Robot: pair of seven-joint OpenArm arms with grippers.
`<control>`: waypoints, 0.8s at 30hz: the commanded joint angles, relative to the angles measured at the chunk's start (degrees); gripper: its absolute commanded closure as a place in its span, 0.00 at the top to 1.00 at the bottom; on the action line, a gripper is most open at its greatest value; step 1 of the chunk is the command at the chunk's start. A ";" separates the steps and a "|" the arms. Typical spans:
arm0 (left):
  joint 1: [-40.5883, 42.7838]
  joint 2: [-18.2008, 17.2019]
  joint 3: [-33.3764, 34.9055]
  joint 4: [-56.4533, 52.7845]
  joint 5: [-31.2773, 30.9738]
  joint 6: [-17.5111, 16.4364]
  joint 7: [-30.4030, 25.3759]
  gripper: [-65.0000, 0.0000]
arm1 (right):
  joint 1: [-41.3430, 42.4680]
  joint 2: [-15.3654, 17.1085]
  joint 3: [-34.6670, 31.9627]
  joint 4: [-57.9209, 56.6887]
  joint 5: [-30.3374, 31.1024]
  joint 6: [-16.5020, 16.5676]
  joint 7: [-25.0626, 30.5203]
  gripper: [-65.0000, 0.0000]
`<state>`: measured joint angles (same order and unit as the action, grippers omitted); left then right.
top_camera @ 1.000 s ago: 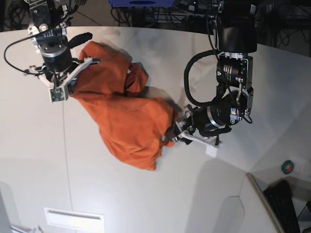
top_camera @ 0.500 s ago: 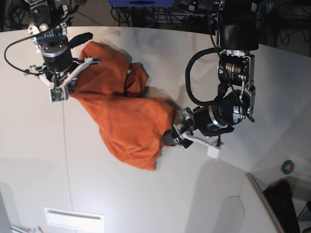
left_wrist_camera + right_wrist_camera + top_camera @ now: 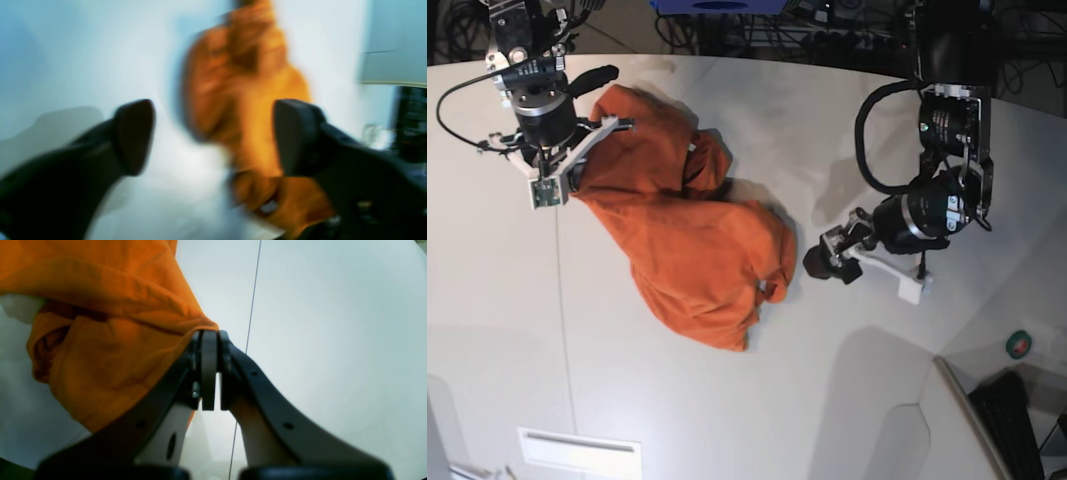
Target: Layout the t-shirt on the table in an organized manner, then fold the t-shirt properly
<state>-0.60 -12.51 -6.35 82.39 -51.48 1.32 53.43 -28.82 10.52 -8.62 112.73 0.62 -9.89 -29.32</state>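
The orange t-shirt (image 3: 687,240) lies crumpled on the white table (image 3: 727,400), left of centre. My right gripper (image 3: 562,175) is at the shirt's upper left corner. In the right wrist view this gripper (image 3: 210,340) is shut on a fold of the t-shirt (image 3: 100,340) above the table (image 3: 333,340). My left gripper (image 3: 830,262) hovers just right of the shirt, apart from it. In the blurred left wrist view, that gripper (image 3: 213,136) is open with nothing between its fingers, and the t-shirt (image 3: 247,100) lies beyond them.
A thin dark seam (image 3: 253,306) runs along the table past the right gripper. A small green round object (image 3: 1019,344) and a dark keyboard (image 3: 1017,420) sit at the lower right beyond the curved edge. A white rectangular strip (image 3: 579,452) lies near the bottom left.
The left gripper has opened, let go of the shirt's right edge and drawn back to the right. The right gripper still holds its corner in the same place.
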 commanded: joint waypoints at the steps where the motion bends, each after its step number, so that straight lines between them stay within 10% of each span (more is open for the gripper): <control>1: -0.23 -0.89 -0.20 1.35 -1.22 -0.58 -0.64 0.95 | 0.03 0.25 0.05 0.81 -0.58 -0.18 1.50 0.00; 10: 10.58 -3.27 -7.06 13.65 -1.13 -0.58 -0.81 0.98 | 0.38 0.07 0.05 0.81 -0.49 -0.18 1.50 0.00; 24: 23.50 4.21 -24.90 23.68 -1.40 -0.58 -0.46 0.98 | 1.61 2.79 -0.12 0.81 14.37 -0.18 1.41 0.00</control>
<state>23.11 -7.55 -30.72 104.86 -52.03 1.26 53.71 -27.40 12.99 -8.88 112.64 15.07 -10.07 -29.36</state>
